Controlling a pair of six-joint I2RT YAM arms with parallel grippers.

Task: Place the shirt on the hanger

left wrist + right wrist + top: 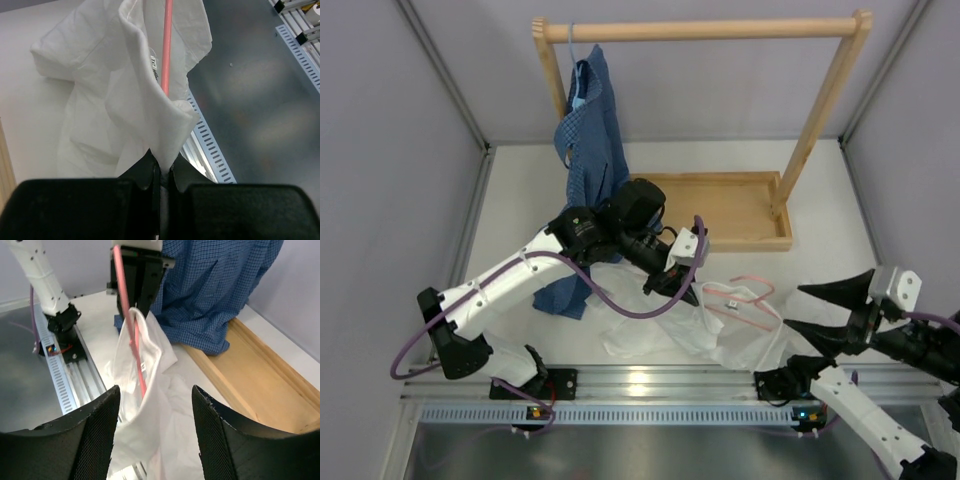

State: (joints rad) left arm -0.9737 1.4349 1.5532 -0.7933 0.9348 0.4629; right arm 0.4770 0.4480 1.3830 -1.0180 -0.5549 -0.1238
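The white shirt [660, 335] lies crumpled near the table's front edge, one fold lifted. My left gripper [162, 160] is shut on that raised fold of cloth. The pink hanger [166, 45] runs straight away from the jaws and slips under the cloth just before them; whether the wire is also pinched is hidden. In the top view the left gripper [685, 290] hangs over the shirt, with the hanger's [752, 297] loop showing to its right. My right gripper [156, 390] stands open and empty, facing the shirt [135, 410] and the hanger [131, 330] and apart from both; from above it [792, 305] is just right of the hanger.
A blue checked shirt [590, 150] hangs from the wooden rack [700, 30] at the back, draping onto the table behind my left arm. The rack's wooden tray base [720, 205] lies just beyond the white shirt. A metal rail [640, 380] runs along the near edge.
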